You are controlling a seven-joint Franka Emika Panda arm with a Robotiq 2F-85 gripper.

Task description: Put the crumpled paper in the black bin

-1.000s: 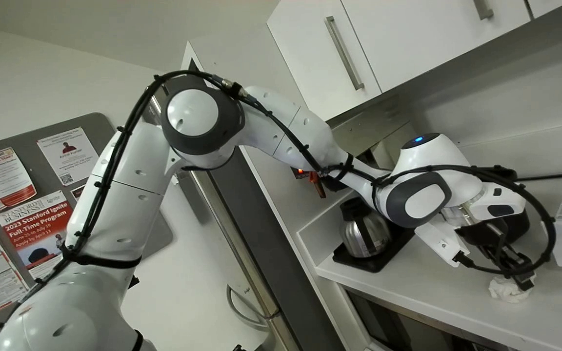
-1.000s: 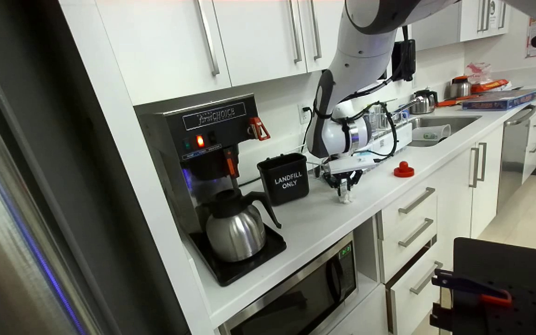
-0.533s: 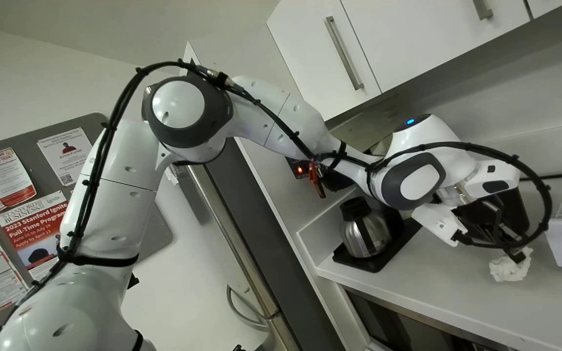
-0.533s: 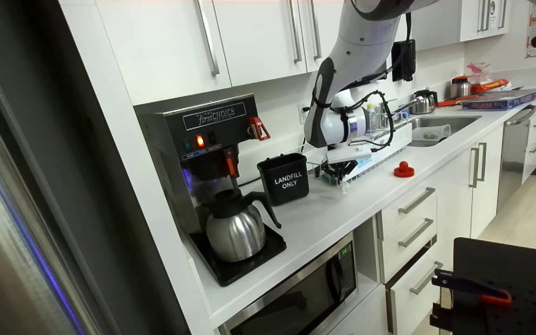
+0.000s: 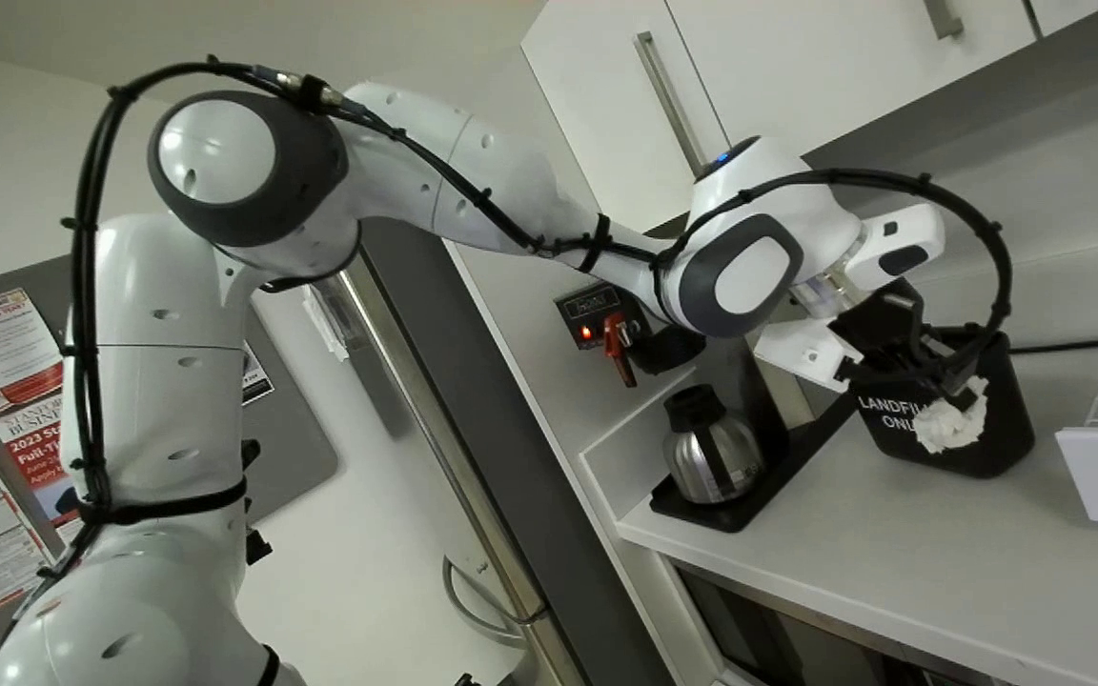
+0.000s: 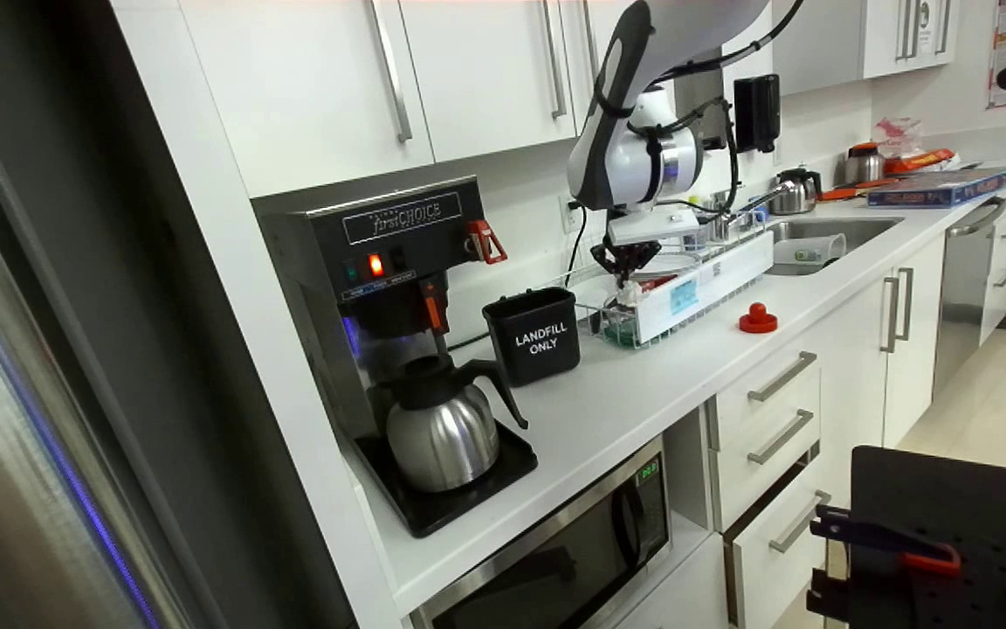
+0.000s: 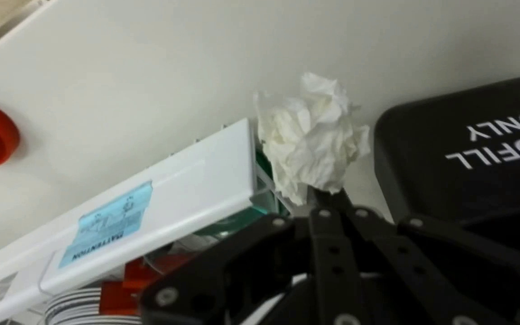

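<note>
The crumpled paper (image 7: 309, 137) is a white lumpy wad at my fingertips in the wrist view. My gripper (image 7: 318, 193) is shut on it and holds it above the counter. In an exterior view the gripper (image 6: 623, 276) and the paper (image 6: 630, 295) are right of the black bin (image 6: 536, 349), over the near end of the dish rack. In an exterior view the gripper (image 5: 961, 389) and paper (image 5: 947, 427) overlap the front of the bin (image 5: 1002, 429). The bin stands upright, lettered "LANDFILL ONLY". In the wrist view the bin (image 7: 418, 162) is right of the paper, apart from it.
The dish rack (image 6: 699, 297) with a white side panel (image 7: 197, 180) stands beside the bin. The coffee machine (image 6: 416, 223) and its steel carafe (image 6: 442, 441) are on the bin's other side. A red knobbed object (image 6: 758, 321) lies on the counter. Cabinets (image 6: 485, 79) hang above.
My gripper has risen from near the counter with the crumpled paper in it. The bin has not moved.
</note>
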